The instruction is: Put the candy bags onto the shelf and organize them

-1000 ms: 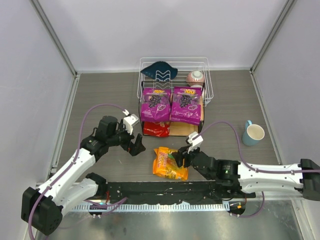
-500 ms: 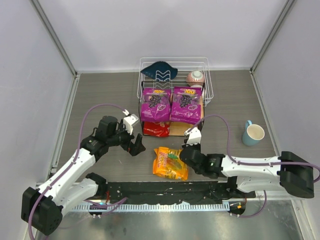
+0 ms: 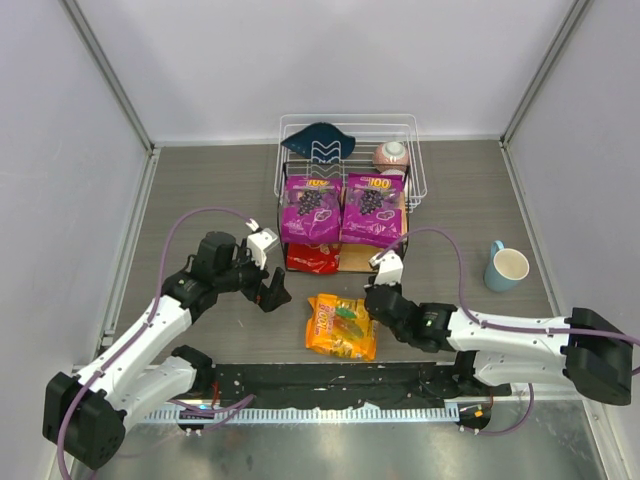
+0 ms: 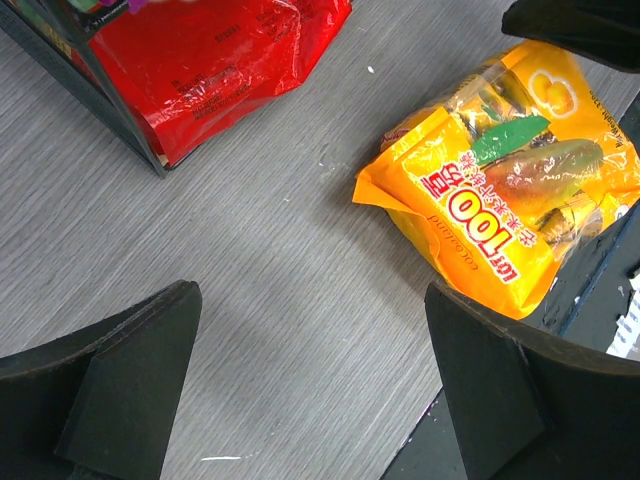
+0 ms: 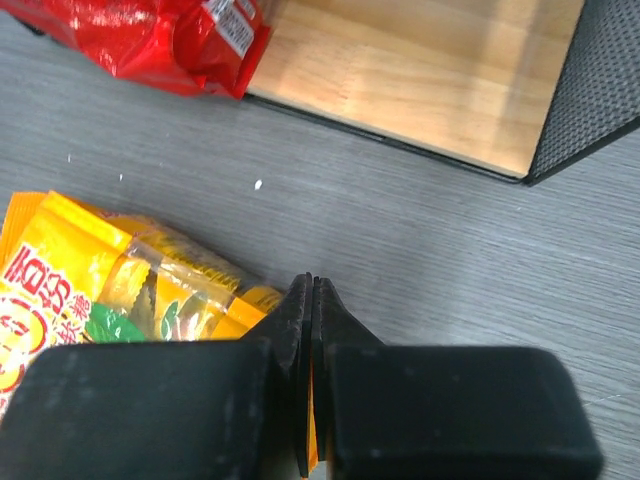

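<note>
1. The orange-yellow bag (image 3: 338,328) lies flat and printed face up on the table, in front of the shelf (image 3: 404,222) and apart from it. It is turned slightly askew to the table's near edge, with the "100" end towards the left arm. Its outline is nearly square from above, so a long axis cannot be told.
2. The red bag (image 3: 312,258) is seen on the left part of the lower board, jutting out past the black frame at the front.
3. The two purple bags (image 3: 311,208) (image 3: 372,210) are laid side by side on the top board, long axes running near to far, the "100" at the far end.
4. The table (image 3: 200,190) is grey with a wood grain and is enclosed by pale walls. Behind the shelf a white wire basket (image 3: 420,172) holds a dark blue cloth (image 3: 320,138); a light blue mug (image 3: 507,267) stands well to the right.
5. The right gripper (image 3: 369,310) is set at the orange-yellow bag's right edge. In the right wrist view its fingers (image 5: 290,320) are pressed together, with an orange sliver of the bag showing beyond them, not held.
6. The left gripper (image 3: 273,293) is held well above the table, left of that bag, fingers (image 4: 130,370) spread wide and nothing held.
</note>
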Controlling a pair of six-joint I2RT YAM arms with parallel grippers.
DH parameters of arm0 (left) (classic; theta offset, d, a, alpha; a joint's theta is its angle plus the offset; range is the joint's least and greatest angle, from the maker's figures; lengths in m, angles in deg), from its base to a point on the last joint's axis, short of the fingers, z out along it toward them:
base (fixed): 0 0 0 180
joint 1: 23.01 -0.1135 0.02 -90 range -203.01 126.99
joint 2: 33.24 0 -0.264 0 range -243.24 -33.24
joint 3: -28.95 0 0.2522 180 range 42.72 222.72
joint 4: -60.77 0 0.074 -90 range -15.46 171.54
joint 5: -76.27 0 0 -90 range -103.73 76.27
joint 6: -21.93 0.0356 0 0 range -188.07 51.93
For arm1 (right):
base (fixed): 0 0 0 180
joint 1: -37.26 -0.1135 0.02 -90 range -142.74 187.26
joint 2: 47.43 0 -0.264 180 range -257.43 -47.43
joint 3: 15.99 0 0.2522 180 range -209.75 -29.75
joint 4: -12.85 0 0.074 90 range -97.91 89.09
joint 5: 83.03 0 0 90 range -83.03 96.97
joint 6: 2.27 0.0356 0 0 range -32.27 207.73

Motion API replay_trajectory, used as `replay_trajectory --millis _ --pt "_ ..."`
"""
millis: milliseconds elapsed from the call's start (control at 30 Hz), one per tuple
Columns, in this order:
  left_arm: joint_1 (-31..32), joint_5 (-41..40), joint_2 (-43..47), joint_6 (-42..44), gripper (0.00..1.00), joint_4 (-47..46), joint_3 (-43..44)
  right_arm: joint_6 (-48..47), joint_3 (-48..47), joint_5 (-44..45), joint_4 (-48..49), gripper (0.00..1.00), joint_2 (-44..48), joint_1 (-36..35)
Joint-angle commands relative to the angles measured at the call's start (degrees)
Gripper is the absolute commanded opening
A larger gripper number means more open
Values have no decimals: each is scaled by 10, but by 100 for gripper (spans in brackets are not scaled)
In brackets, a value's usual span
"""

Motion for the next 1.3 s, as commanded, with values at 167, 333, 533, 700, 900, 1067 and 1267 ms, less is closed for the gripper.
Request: replay_trajectory --millis 167,333,533,700,900,1067,1267 --pt "-1 6 6 10 100 -7 7 -16 -46 -81 -52 1 -61 3" --pt "-2 4 10 10 100 -6 5 1 -60 -107 -103 1 -61 3" --pt "-2 6 7 9 100 -6 6 42 -69 -142 -182 1 3 3" --pt "-1 8 2 9 100 -6 9 75 -80 -218 -201 1 9 3" --pt "-2 9 1 9 100 -7 7 64 -115 -270 -231 1 -65 -20" --pt "-1 9 -5 9 100 -6 10 65 -153 -273 -273 1 -102 -53" --pt "-1 7 -6 9 100 -5 10 86 -149 -298 -276 2 -52 -68"
